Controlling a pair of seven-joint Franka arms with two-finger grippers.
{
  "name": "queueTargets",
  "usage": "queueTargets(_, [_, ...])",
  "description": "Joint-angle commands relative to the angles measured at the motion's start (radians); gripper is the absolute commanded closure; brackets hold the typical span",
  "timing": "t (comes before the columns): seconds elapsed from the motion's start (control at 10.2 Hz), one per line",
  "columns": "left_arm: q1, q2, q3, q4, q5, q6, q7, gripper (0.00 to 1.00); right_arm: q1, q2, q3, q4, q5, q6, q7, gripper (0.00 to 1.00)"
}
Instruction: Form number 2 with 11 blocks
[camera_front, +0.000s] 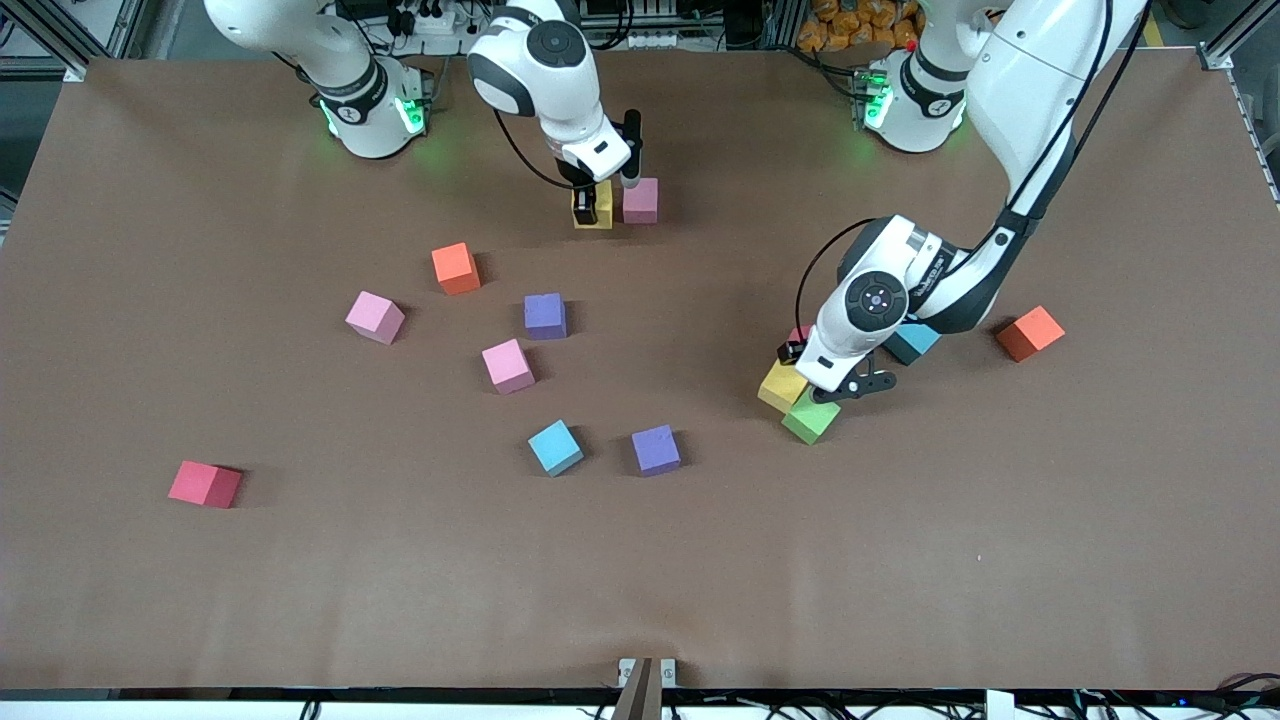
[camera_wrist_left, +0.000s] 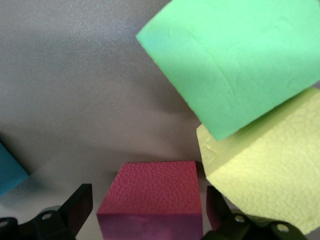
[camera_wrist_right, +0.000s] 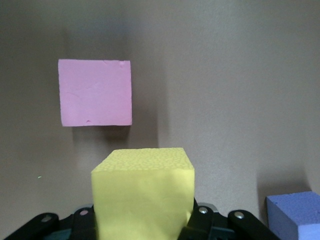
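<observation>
The brown bench (camera_front: 900, 560) is seen carrying scattered cubes, with no digit yet laid out. The right gripper (camera_front: 592, 205) is clenched on a yellow block (camera_front: 597, 214), held low over the bench near the right arm's base, just beside a pink block (camera_front: 641, 199) that sits flat on the bench; in the right wrist view the yellow block (camera_wrist_right: 143, 192) is gripped between the fingers and the pink block (camera_wrist_right: 95, 92) is seen apart from it. The left gripper (camera_front: 812, 358) is spread wide, its fingers (camera_wrist_left: 75, 207) standing on either side of a red block (camera_wrist_left: 150, 200) without pressing it; this red block (camera_front: 799, 333) is mostly hidden by the arm in the front view. Just beside it a second yellow block (camera_front: 780, 387) and the green block (camera_front: 810, 418) are found touching each other, with a teal block (camera_front: 912, 342) partly covered by the arm. Toward the middle of the bench two more pink blocks (camera_front: 375, 317) (camera_front: 508, 365), two purple blocks (camera_front: 545, 316) (camera_front: 656, 449) and a light blue block (camera_front: 555, 447) are spread well apart. Another red block (camera_front: 205, 484) lies alone toward the right arm's end. Two orange cubes (camera_front: 455, 268) (camera_front: 1030, 333) are also present.
</observation>
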Motion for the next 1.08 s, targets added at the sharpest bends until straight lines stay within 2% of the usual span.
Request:
queueTargets(0.0, [-0.018, 0.014, -0.002, 0.007, 0.031, -0.006, -0.076, 0.0, 0.01, -0.011, 0.008, -0.02, 0.016, 0.018, 0.01, 0.76])
queueTargets(0.39, [-0.024, 0.019, -0.002, 0.003, 0.031, -0.016, -0.078, 0.0, 0.019, 0.013, 0.031, -0.032, 0.013, 0.063, -0.014, 0.76])
queueTargets(0.49, [-0.024, 0.019, -0.002, 0.003, 0.031, -0.014, -0.075, 0.34, 0.019, 0.036, 0.033, -0.04, 0.013, 0.101, -0.014, 0.76])
queueTargets(0.59, [-0.02, 0.019, -0.002, 0.003, 0.031, -0.016, -0.074, 0.75, 0.017, 0.062, 0.034, -0.046, 0.013, 0.151, -0.014, 0.76])
queueTargets(0.69, [-0.02, 0.017, -0.002, 0.003, 0.03, -0.016, -0.075, 0.93, 0.016, 0.068, 0.034, -0.046, 0.013, 0.164, -0.014, 0.76])
queueTargets(0.89, [-0.015, 0.005, -0.002, 0.016, 0.03, -0.073, -0.086, 1.0, 0.013, 0.068, 0.036, -0.055, 0.013, 0.162, -0.014, 0.76])
queueTargets(0.98, [-0.008, -0.024, -0.005, 0.019, 0.028, -0.109, -0.086, 1.0, 0.013, 0.067, 0.036, -0.055, 0.013, 0.162, -0.014, 0.75])
